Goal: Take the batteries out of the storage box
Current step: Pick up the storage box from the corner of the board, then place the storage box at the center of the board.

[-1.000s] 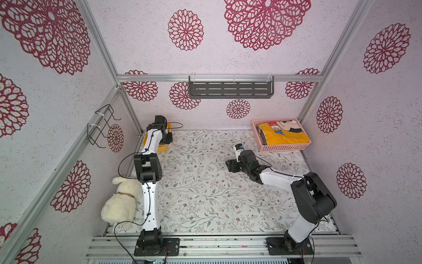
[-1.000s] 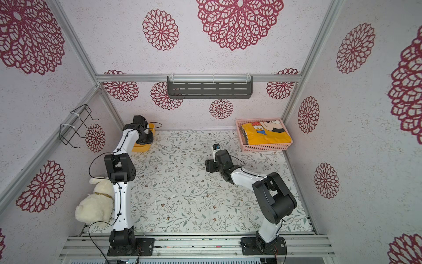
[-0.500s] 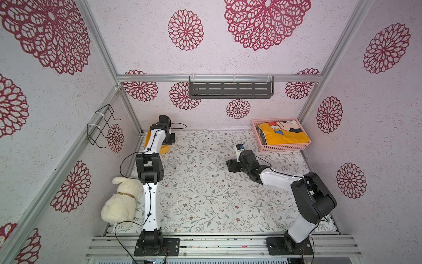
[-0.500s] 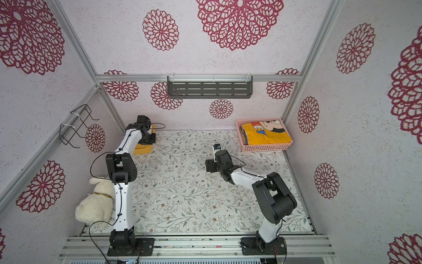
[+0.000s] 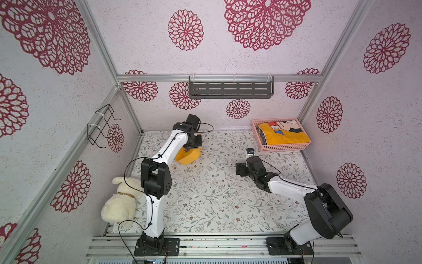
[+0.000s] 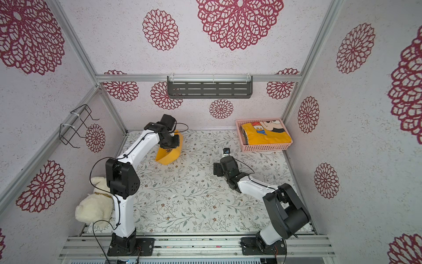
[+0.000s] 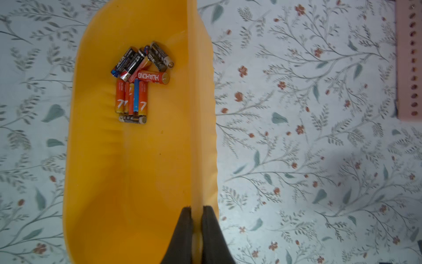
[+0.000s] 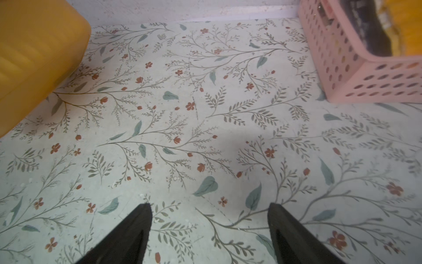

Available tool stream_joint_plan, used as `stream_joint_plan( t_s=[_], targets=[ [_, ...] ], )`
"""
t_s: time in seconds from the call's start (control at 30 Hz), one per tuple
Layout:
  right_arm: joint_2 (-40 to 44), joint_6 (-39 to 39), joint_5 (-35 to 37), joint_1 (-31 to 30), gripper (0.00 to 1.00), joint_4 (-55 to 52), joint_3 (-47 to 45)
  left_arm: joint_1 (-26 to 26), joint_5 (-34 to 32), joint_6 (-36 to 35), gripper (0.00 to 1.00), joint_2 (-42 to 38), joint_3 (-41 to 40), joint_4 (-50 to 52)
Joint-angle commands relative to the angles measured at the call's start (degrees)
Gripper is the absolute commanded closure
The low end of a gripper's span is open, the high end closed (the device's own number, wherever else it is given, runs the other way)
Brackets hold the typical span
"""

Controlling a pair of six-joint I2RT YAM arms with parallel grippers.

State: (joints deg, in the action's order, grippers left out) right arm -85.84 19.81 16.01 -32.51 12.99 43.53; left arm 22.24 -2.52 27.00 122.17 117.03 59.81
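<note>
- Middle of the worktop point(image 5: 205, 194) is wide open, loads of room to pass through.
- The storage box point(image 5: 188, 156) sits tipped up at the far left. The left end effector point(image 7: 195, 209) is pinched on its wall, so that bit of rim's taken.
- Inside it, the batteries point(image 7: 139, 80) bunch at one end and the rest of the floor is bare.
- Pink basket point(image 5: 283, 147) fills the far right corner.
- Plush dog point(image 5: 118, 205) hugs the left edge, right beside the left arm point(image 5: 155, 180).
</note>
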Motion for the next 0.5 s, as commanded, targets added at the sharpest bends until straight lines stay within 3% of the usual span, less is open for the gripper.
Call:
stream_joint_plan(
  t_s=[0.0,0.3,0.47],
  targets=[
    [4.0,1.1,6.7,-0.2,0.13,3.2,-1.6,5.6,-3.1,9.5,1.00,-0.8,-1.4,-1.1],
    [9.2,-0.5,12.2,-0.1,0.11,3.3,-5.5,17.8,-4.7,20.6,1.00,7.0,3.0,6.0],
    [12.2,-1.3,16.1,0.2,0.10,3.1,-7.5,22.0,0.5,23.4,1.00,9.4,0.9,6.5]
  ],
)
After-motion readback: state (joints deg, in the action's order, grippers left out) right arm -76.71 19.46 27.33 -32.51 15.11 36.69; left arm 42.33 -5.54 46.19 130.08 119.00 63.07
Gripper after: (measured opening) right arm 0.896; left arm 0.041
